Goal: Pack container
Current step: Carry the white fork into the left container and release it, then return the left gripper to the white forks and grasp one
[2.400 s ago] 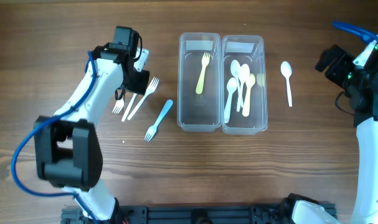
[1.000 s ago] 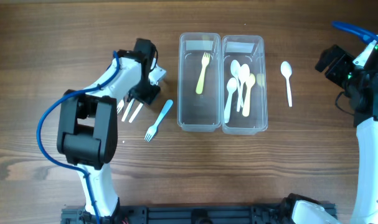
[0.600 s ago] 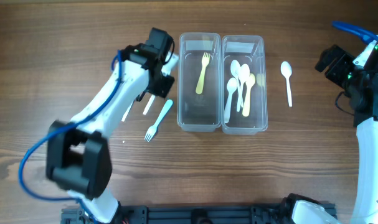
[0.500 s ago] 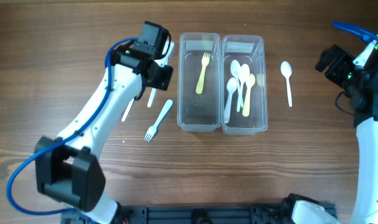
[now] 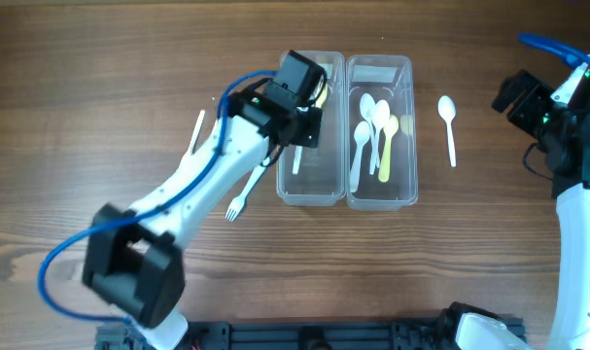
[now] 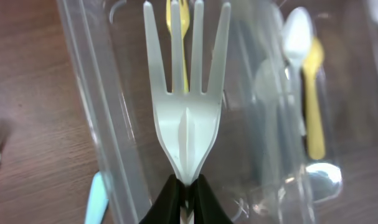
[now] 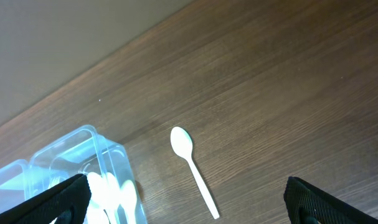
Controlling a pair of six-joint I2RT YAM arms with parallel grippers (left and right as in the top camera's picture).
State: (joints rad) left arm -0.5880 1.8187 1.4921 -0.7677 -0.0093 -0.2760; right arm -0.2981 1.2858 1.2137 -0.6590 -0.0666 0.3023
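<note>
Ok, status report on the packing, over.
Left fingers shut on white fork, above the fork bin. Right fingers open, idle. Spoon and blue fork on the table. Drop looks clear.

white fork [image 6: 187,118], yellow fork [image 6: 178,25]

Two bins are sitting side by side mid-table, walls touching: L bin [image 5: 312,198] & R bin [image 5: 382,203]. The spoons [image 5: 372,131] are lying in the R bin, and the bin fork [image 6: 178,22] is lying in the L bin, twd its far end. The left gripper [image 6: 187,194] is hanging over the L bin w/ the held fork [image 6: 187,118] pinched in it. The loose spoon [image 5: 448,124] is lying on the table [image 5: 100,58] just right of the R bin. The near fork [image 5: 238,202] is lying just left of the L bin, partly under the arm, w/ the far fork [image 5: 195,131] further left. The right gripper [image 7: 189,200] is hanging by the right edge, well apart from both bins.
</note>
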